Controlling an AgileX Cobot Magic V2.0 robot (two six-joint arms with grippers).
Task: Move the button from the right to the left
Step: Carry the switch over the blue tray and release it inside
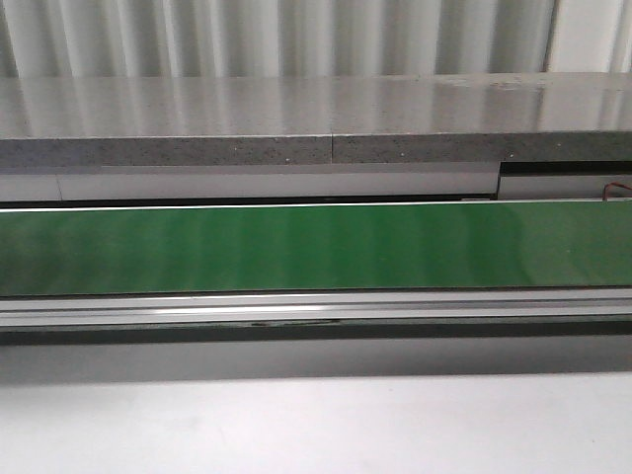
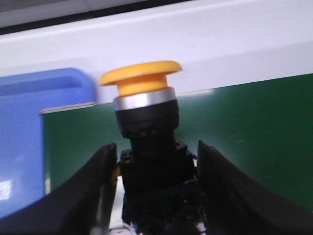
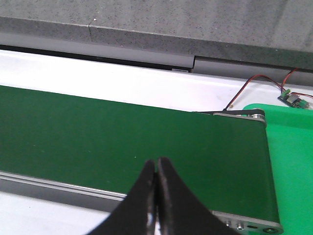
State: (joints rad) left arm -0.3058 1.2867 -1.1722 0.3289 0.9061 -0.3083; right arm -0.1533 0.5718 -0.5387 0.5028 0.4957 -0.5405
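Note:
The button (image 2: 146, 98) has a round yellow-orange cap, a silver ring and a dark block body. In the left wrist view it stands upright between the black fingers of my left gripper (image 2: 155, 147), which is shut on its body and holds it over the green belt (image 2: 254, 127). My right gripper (image 3: 157, 161) is shut and empty above the near edge of the belt (image 3: 98, 137), close to the belt's end roller. The front view shows only the bare belt (image 1: 316, 247); neither gripper nor the button shows there.
A blue bin (image 2: 29, 132) stands just beyond the belt's end beside the left gripper. A green tray (image 3: 293, 147) lies past the belt's other end, with a small circuit board (image 3: 293, 99) and red wires behind it. A grey stone ledge (image 1: 316, 118) runs behind the belt.

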